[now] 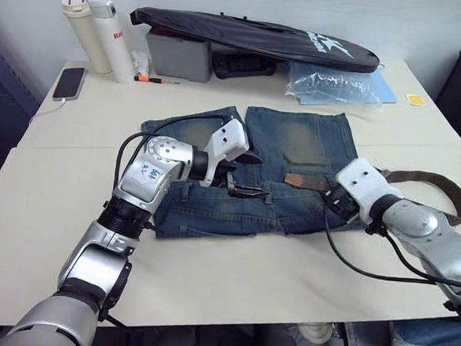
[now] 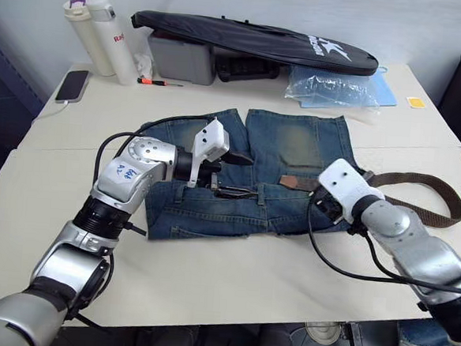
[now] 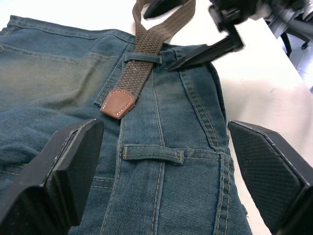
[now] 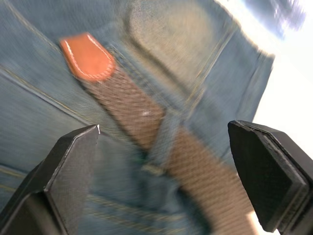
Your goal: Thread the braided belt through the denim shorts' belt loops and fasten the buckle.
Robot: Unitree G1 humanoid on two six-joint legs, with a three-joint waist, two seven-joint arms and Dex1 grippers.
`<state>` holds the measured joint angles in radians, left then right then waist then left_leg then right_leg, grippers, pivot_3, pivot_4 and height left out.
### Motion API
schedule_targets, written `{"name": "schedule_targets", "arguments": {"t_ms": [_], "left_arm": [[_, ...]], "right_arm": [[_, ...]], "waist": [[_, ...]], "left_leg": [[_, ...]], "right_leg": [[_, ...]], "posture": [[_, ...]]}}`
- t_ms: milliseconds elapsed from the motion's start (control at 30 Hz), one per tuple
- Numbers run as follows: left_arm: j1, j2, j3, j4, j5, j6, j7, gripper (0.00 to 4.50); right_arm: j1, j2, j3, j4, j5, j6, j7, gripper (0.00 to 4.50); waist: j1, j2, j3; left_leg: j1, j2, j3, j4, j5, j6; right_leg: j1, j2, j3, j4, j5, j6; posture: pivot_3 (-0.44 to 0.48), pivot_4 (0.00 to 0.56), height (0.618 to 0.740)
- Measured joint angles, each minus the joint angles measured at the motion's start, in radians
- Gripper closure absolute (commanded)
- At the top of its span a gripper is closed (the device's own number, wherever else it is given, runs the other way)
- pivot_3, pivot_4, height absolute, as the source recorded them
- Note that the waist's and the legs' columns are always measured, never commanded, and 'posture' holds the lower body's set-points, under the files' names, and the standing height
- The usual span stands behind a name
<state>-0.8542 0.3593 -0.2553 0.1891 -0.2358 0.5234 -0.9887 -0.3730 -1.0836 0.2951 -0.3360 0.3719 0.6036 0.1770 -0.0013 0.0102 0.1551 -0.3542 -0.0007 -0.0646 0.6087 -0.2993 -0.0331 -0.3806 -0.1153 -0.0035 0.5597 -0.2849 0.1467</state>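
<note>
The denim shorts (image 1: 282,173) lie flat on the table (image 1: 207,282). The braided belt (image 3: 146,58) is through one belt loop (image 3: 143,58), its tip (image 3: 118,104) poking out. Most of the belt trails off at 3 o'clock. Both the left gripper (image 3: 161,161) and right gripper (image 4: 164,171) are spread wide, holding nothing. Threading has just begun. Next, I think, the left gripper should pinch the tip and pull it toward the next loop (image 3: 152,153).

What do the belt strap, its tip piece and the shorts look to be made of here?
The braided belt looks like woven fabric cord, matte dark brown, with a plain basket-weave texture. Its tip seems to be smooth tan leather or a leather-look material, edged with pale stitching. The denim shorts are faded blue denim: diagonal twill grain, worn pale patches and yellowish seam stitching.
</note>
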Motion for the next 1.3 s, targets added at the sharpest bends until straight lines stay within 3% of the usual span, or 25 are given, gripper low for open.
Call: {"name": "schedule_targets", "arguments": {"t_ms": [100, 200, 333, 633, 833, 967, 1167, 1300], "left_arm": [[0.002, 0.000, 0.000, -0.006, 0.001, 0.001, 0.000, 0.00], [0.021, 0.008, 0.002, -0.041, 0.002, 0.022, 0.013, 0.00], [0.080, 0.016, 0.003, -0.122, 0.001, 0.082, 0.042, 0.00], [0.091, 0.033, 0.009, -0.173, -0.001, 0.129, 0.069, 0.00], [0.091, 0.033, 0.009, -0.175, -0.002, 0.136, 0.072, 0.00], [0.091, 0.033, 0.009, -0.175, -0.002, 0.137, 0.076, 0.00], [0.091, 0.033, 0.009, -0.176, -0.002, 0.137, 0.079, 0.00], [0.091, 0.033, 0.009, -0.175, -0.002, 0.137, 0.079, 0.00]], "right_arm": [[-0.023, 0.000, 0.041, 0.032, -0.093, -0.050, 0.029, 0.03], [-0.105, 0.006, 0.139, 0.111, -0.303, -0.176, 0.093, 0.03], [-0.132, 0.094, 0.203, 0.233, -0.493, -0.312, 0.168, 0.03], [-0.124, 0.164, 0.136, 0.295, -0.631, -0.409, 0.255, 0.03], [-0.129, 0.226, 0.112, 0.309, -0.740, -0.343, 0.264, 0.03], [-0.107, 0.257, 0.090, 0.299, -0.767, -0.302, 0.290, 1.32], [-0.058, 0.272, 0.088, 0.280, -0.801, -0.294, 0.331, 4.47], [-0.038, 0.272, 0.076, 0.267, -0.825, -0.323, 0.330, 4.47]], "waist": [[0.001, 0.000, 0.000], [0.001, 0.000, 0.000], [0.003, 0.000, 0.000], [0.001, 0.000, 0.000], [0.006, -0.001, -0.001], [0.014, -0.001, -0.001], [0.025, -0.001, -0.001], [0.024, -0.001, -0.001]], "left_leg": [[0.000, 0.000, 0.000, 0.000, 0.000, -0.001], [0.000, 0.000, 0.000, 0.001, 0.001, -0.001], [0.000, 0.000, 0.000, 0.002, 0.001, -0.002], [0.002, 0.000, 0.000, 0.003, 0.001, -0.003], [0.002, 0.000, -0.001, 0.004, 0.001, -0.004], [0.002, -0.001, -0.001, 0.005, 0.001, -0.004], [0.002, -0.001, -0.001, 0.005, 0.001, -0.004], [0.002, -0.001, -0.001, 0.005, 0.001, -0.004]], "right_leg": [[0.000, 0.000, 0.000, 0.000, 0.000, 0.000], [0.001, 0.000, 0.000, 0.000, 0.000, 0.000], [0.002, 0.000, 0.000, 0.001, 0.000, 0.001], [0.004, 0.000, 0.000, 0.001, 0.001, 0.001], [0.004, -0.001, 0.000, 0.003, 0.001, 0.001], [0.005, -0.001, 0.000, 0.007, 0.001, 0.001], [0.005, -0.001, 0.000, 0.007, 0.001, 0.001], [0.004, -0.001, 0.000, 0.008, 0.001, 0.001]], "posture": [[0.000, 0.150, 0.740], [0.000, 0.150, 0.740], [0.000, 0.150, 0.740], [0.000, 0.150, 0.740], [0.000, 0.150, 0.740], [0.000, 0.150, 0.740], [0.000, 0.150, 0.740], [0.000, 0.150, 0.740]]}}
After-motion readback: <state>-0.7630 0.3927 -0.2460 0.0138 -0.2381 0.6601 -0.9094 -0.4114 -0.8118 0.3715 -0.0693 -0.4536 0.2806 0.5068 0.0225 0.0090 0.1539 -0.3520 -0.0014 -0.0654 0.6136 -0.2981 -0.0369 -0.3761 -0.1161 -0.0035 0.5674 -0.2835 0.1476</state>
